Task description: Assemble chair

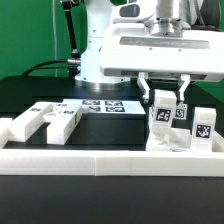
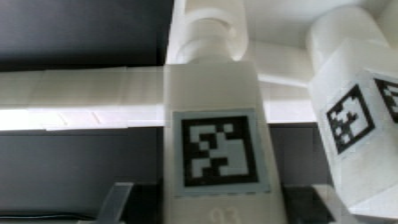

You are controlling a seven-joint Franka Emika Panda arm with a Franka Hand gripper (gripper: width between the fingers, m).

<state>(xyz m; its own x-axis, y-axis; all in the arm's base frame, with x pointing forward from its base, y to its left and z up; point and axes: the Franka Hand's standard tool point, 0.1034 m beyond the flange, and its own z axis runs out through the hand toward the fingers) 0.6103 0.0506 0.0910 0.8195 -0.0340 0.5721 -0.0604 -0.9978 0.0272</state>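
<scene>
One post (image 1: 162, 108) (image 2: 219, 110), white and blocky, stands upright among the chair parts at the exterior view's right. Its long axis is vertical. A black-and-white tag on its face is turned toward the exterior camera. In the wrist view its length runs up the frame.

One gripper (image 1: 166, 95) (image 2: 222, 200), mine, hangs over that post and points down at a slant. My two black fingers (image 1: 148, 93) (image 2: 121, 203) straddle it, one on each side above the tag. The pads press the post and hold it.

One arm (image 1: 110, 40), white, comes in from behind and above, and its broad wrist block sits level over the parts.

One more upright part stands in the same row. The second upright part (image 1: 182, 112) (image 2: 356, 100) is just beside the post, toward the exterior view's right. It shows a tag.

At least two flat parts (image 1: 28, 124) (image 1: 63, 120) lie on their sides at the exterior view's left, well apart from the uprights.

One marker board (image 1: 104, 105) lies flat on the table (image 1: 20, 95) between the two groups.

One long low rail (image 1: 110, 152) (image 2: 80, 85) runs across the front of the table, just before the uprights.
</scene>
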